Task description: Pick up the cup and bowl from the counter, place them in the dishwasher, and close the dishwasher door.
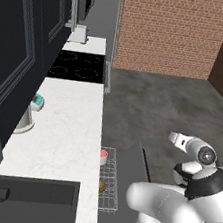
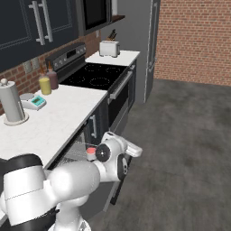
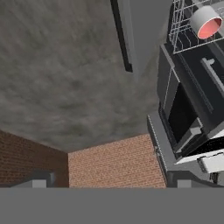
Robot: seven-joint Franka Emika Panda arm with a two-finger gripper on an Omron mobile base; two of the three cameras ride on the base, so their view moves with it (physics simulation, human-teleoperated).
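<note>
The pale cup (image 1: 103,157) with its pinkish-red inside stands in the grey wire rack (image 1: 108,184) pulled out of the dishwasher, beside the white counter (image 1: 64,137). It also shows as the cup (image 3: 205,22) in the rack (image 3: 183,30) at the hand view's top right, and as the cup (image 2: 91,151) behind my arm. The golden-brown bowl (image 1: 102,186) lies in the rack, nearer than the cup. The dark dishwasher door (image 1: 137,163) lies open under the rack. My gripper (image 3: 111,183) is open and holds nothing, out over the floor, away from the door (image 3: 131,39).
A black sink (image 1: 29,202) is set in the counter's near end. On the counter stand a paper-towel holder (image 2: 12,106), a teal-and-white object (image 2: 37,102) and two bottles (image 2: 48,82). Beyond them are the black stovetop (image 2: 97,74) and a toaster (image 2: 109,48). Open grey floor (image 2: 180,135) lies right.
</note>
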